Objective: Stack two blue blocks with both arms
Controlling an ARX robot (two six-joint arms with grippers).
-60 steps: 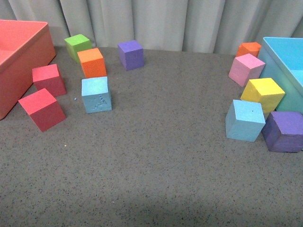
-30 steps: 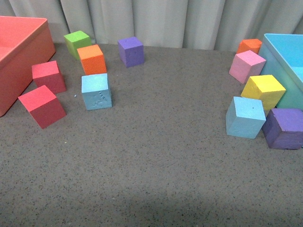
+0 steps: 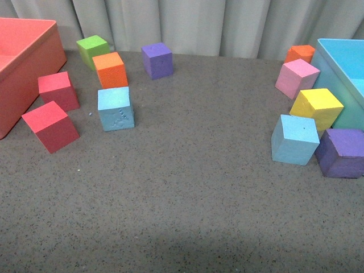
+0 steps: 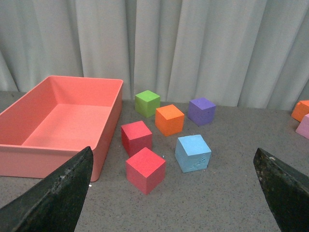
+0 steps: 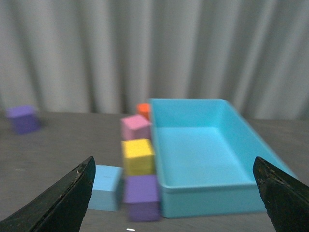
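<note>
The left fingers (image 4: 58, 198) are spread wide with nothing between them, and the right fingers (image 5: 63, 203) are spread wide and empty too. Out in front of the left fingers, well apart from them, the blue block with marks (image 4: 193, 153) sits flat on the gray counter (image 3: 193, 187). A red block (image 4: 145, 169) is near it on the side closer to the fingers, and an orange block (image 4: 169, 120) is just behind it. A red bin (image 4: 107, 140) stands farther off to one side. In front of the right fingers, also well apart, is the plain blue block (image 5: 105, 193). It is just beside a purple block (image 5: 141, 195), with a yellow block (image 5: 138, 155) behind that and a blue bin (image 5: 212, 205) next to them. That picture is blurry, so I think the right arm is moving. In the last second, everything in the front view slid up a tiny bit together. The blocks kept their spots next to each other, so I think only the camera moved. No arm shows in that view. The two blue blocks are far apart on the counter, one by each arm, and none is picked up yet. The stacking has not really begun.
</note>
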